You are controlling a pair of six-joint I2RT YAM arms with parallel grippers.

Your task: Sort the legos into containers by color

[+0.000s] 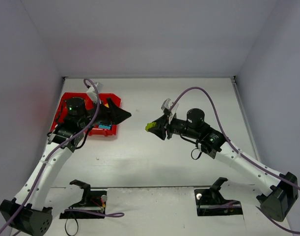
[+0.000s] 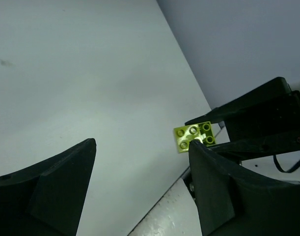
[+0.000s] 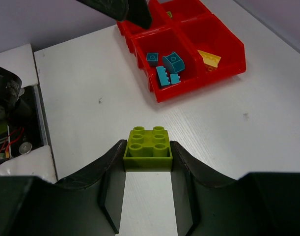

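My right gripper (image 3: pixel 148 156) is shut on a lime green lego (image 3: pixel 149 142), studs up, held above the white table. From above, that lego (image 1: pixel 150 127) and the right gripper (image 1: pixel 157 128) hang near the table's middle, right of the red tray (image 1: pixel 66 100). The tray's containers show in the right wrist view: one (image 3: pixel 186 86) holds four teal legos (image 3: pixel 165 70), and the one beside it holds a yellow piece (image 3: pixel 209 58). My left gripper (image 1: pixel 124 116) hovers at the tray's right edge. It (image 2: pixel 142 143) is open with nothing between its fingers, and the lime lego (image 2: pixel 193 136) lies beyond them.
Two black stands sit at the near edge, one on the left (image 1: pixel 86 196) and one on the right (image 1: pixel 212 195). Grey walls close the table on three sides. Purple cables (image 1: pixel 213 105) loop over both arms.
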